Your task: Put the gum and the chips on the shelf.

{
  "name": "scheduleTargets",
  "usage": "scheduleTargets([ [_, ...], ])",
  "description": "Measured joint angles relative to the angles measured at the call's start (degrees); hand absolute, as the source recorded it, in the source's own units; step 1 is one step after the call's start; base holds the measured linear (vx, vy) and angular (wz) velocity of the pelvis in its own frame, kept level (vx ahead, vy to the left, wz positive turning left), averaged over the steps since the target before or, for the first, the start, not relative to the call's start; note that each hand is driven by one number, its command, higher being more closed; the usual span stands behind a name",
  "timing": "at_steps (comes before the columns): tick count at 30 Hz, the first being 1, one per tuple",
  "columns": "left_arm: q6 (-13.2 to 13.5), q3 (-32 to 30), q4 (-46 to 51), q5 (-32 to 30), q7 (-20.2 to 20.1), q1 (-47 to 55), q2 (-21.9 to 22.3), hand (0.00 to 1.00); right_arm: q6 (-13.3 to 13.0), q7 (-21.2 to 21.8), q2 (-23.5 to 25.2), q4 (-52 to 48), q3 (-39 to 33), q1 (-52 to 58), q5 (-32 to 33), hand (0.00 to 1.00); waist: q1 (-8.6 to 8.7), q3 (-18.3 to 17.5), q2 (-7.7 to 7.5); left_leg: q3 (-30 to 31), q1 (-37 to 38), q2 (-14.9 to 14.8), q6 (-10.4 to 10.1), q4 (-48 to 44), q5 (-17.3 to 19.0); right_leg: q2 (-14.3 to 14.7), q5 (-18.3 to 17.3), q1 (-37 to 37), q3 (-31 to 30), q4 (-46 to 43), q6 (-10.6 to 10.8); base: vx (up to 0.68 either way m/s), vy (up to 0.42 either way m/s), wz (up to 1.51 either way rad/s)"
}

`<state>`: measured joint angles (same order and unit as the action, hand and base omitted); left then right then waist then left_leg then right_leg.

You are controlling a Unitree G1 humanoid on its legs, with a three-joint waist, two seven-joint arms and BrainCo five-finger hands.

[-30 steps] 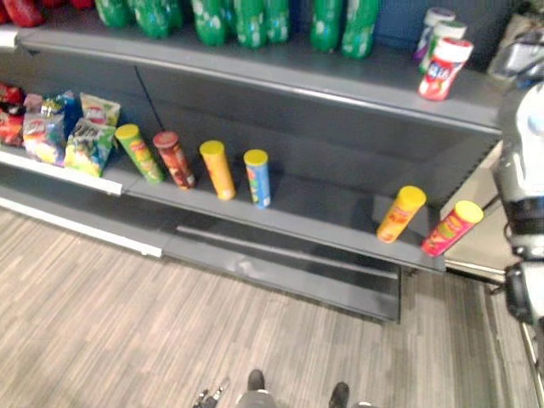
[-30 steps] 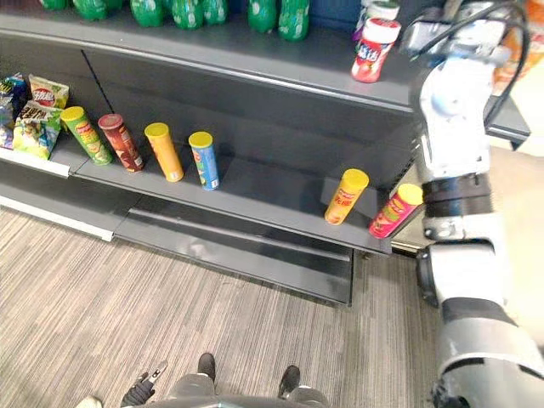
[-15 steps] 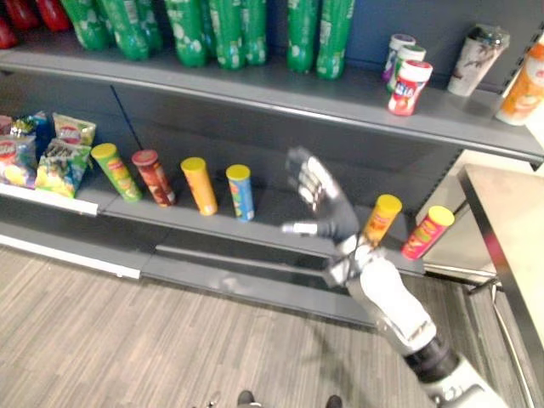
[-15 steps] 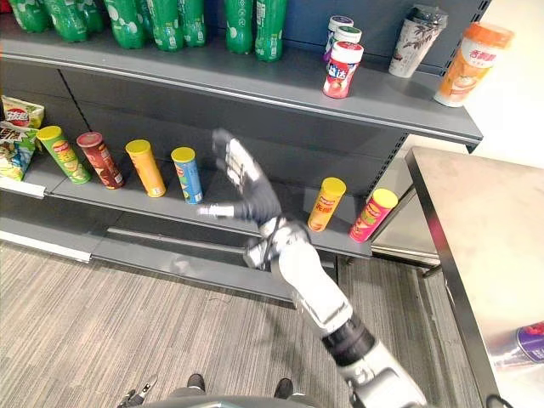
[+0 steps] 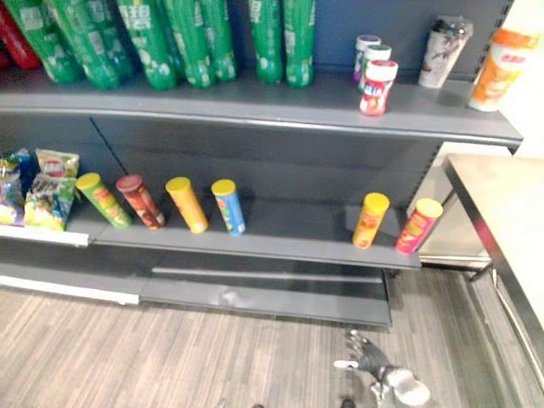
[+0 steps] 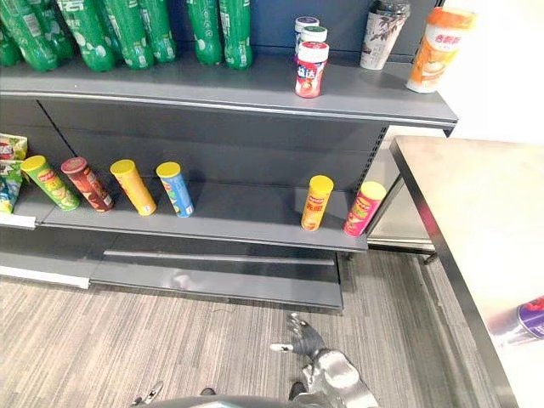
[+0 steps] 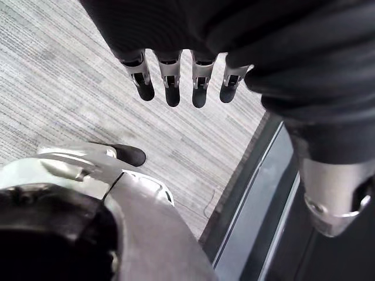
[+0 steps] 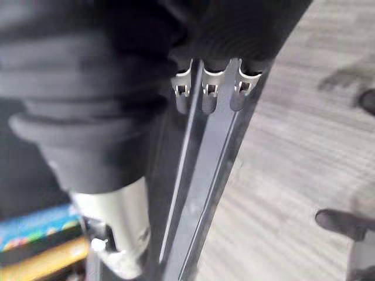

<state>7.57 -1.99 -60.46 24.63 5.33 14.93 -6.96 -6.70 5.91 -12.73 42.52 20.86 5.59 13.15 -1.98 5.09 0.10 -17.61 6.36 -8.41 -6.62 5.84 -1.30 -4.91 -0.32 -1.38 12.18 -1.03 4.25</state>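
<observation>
1. Well, the gum jar (image 5: 376, 87), a small round plastic jar with a white cap and a red label, is standing upright on the upper shelf (image 5: 255, 100). It is just in front of two other small jars (image 5: 368, 51).
2. The chip tubes (image 5: 185, 204) are tall cardboard-looking cylinders with flat round lids, and they are leaning backward on the lower shelf (image 5: 280, 245). Green, dark red, orange and blue ones are making a row at the left part.
3. A yellow tube (image 5: 371, 219) and a pink tube (image 5: 416, 225) are standing close together near the right end of that shelf.
4. Both shelves are looking like smooth, matte, grey painted metal.
5. Shiny green plastic bottles (image 5: 183, 38) are filling the left part of the upper shelf. A white patterned cup (image 5: 446, 51) and an orange cup (image 5: 497, 58) are standing at its right end.
6. Crinkled snack bags (image 5: 49, 189) are lying at the left end of the lower shelf.
7. A brushed steel table (image 5: 501, 208) is standing to the right of the shelves, on a grey striped floor (image 5: 170, 357).
8. The right hand (image 5: 367, 355) is hanging low over the floor in front of the shelves. Its fingers are spread and relaxed, its thumb is sticking out sideways, and it is holding nothing.
9. The left hand (image 7: 171, 88) is pointing down to the floor. Its fingers are straight and side by side, and it is empty.
</observation>
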Motion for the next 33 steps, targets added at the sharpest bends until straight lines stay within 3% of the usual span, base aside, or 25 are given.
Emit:
scheduleTargets([
  [4,-2.31,-0.11,-0.24,1.67,-4.28,-0.13,-0.23,0.0,-0.86,-4.16,1.62,13.56,-10.17,0.27,-4.15,0.0,0.18,-0.11,0.16,0.97,0.3,0.07,-0.02,0.01,0.05,-0.1,-0.41,-0.79,0.75,-0.03,0.01,0.04,-0.006,0.1],
  [8,-4.0,-0.61,-1.28,4.36,-7.34,-0.24,-0.22,0.0,-2.7,-5.6,2.4,19.96,-17.98,1.47,-4.08,0.0,0.37,-0.09,0.19,1.05,1.06,0.3,0.01,0.02,0.3,-0.4,-0.77,-1.77,1.29,0.0,0.22,0.02,0.005,0.05],
  [11,-4.03,-1.04,-2.8,4.5,-8.57,-0.66,-0.15,0.0,-2.96,-5.43,2.75,21.46,-19.71,2.78,-2.93,0.0,0.53,-0.06,0.28,1.08,1.15,0.55,0.15,0.02,0.39,-0.7,-0.96,-1.85,1.43,0.01,0.4,0.01,0.011,0.05],
  [18,-3.84,-2.42,-5.24,4.47,-10.43,-1.1,0.01,0.0,-7.66,-5.63,4.9,21.53,-25.11,4.65,-1.9,0.0,1.74,0.06,0.16,0.45,1.88,0.95,0.37,0.03,0.96,-0.98,-1.02,-1.95,0.45,0.28,0.54,0.02,0.009,-0.06],
  [22,-3.86,-2.42,-5.55,6.05,-10.84,-1.25,0.02,0.0,-7.14,-3.53,5.5,22.15,-27.76,4.74,0.38,0.0,2.0,0.36,0.01,-0.97,2.37,1.04,0.46,-0.11,1.65,-1.08,-1.55,-1.71,-0.49,-0.74,0.89,0.06,0.02,-0.12],
  [24,-3.83,-2.48,-5.56,6.83,-10.91,-1.26,0.02,0.0,-6.85,-3.1,6.0,22.63,-29.42,4.73,1.14,0.0,2.02,0.63,-0.23,-1.58,2.83,1.22,0.92,-0.56,2.35,-1.6,-3.57,-0.1,-1.19,-4.24,1.17,0.06,0.034,-0.14],
  [26,-3.77,-2.49,-5.58,6.87,-12.6,-2.3,-0.4,0.0,-6.32,-2.71,6.41,22.62,-30.49,4.87,2.8,0.0,2.19,2.16,-1.04,-2.41,1.47,1.54,1.16,-7.48,6.21,-3.63,-6.98,2.72,-2.9,-12.01,1.57,0.03,0.033,-0.22],
  [28,-3.9,-2.56,-5.6,6.82,-13.68,-2.65,-0.65,0.0,-6.34,-1.77,6.94,22.56,-33.11,5.34,4.54,0.0,3.1,3.02,-0.7,-2.79,-0.19,1.18,1.62,-13.56,9.44,-4.56,-7.63,3.29,-3.52,-14.2,2.3,0.07,0.056,-0.21],
  [30,-4.17,-2.93,-5.64,6.8,-14.52,-3.32,-0.51,0.0,-6.42,-1.42,7.85,22.53,-36.13,6.06,5.76,0.0,3.38,3.34,-0.31,-4.31,-1.32,0.55,2.08,-16.61,11.46,-4.44,-6.25,3.96,-4.64,-14.07,4.05,0.03,0.098,-0.44],
  [31,-4.63,-3.02,-5.62,6.79,-14.51,-3.97,-0.53,0.0,-6.48,-1.14,8.7,22.45,-37.84,6.26,6.13,0.0,3.32,3.81,-0.15,-6.37,-1.3,-0.31,2.42,-17.36,12.28,-3.9,-3.83,4.76,-4.98,-14.01,4.9,-0.04,0.101,-0.67],
  [33,-5.36,-3.45,-5.55,6.79,-14.52,-4.53,-0.23,0.0,-6.51,-0.47,9.53,21.36,-38.78,6.74,7.73,0.0,3.17,4.43,-0.03,-11.08,-1.08,-2.07,3.1,-18.12,13.29,-2.53,1.04,6.47,-4.48,-11.92,4.47,-0.14,0.146,-1.24],
])
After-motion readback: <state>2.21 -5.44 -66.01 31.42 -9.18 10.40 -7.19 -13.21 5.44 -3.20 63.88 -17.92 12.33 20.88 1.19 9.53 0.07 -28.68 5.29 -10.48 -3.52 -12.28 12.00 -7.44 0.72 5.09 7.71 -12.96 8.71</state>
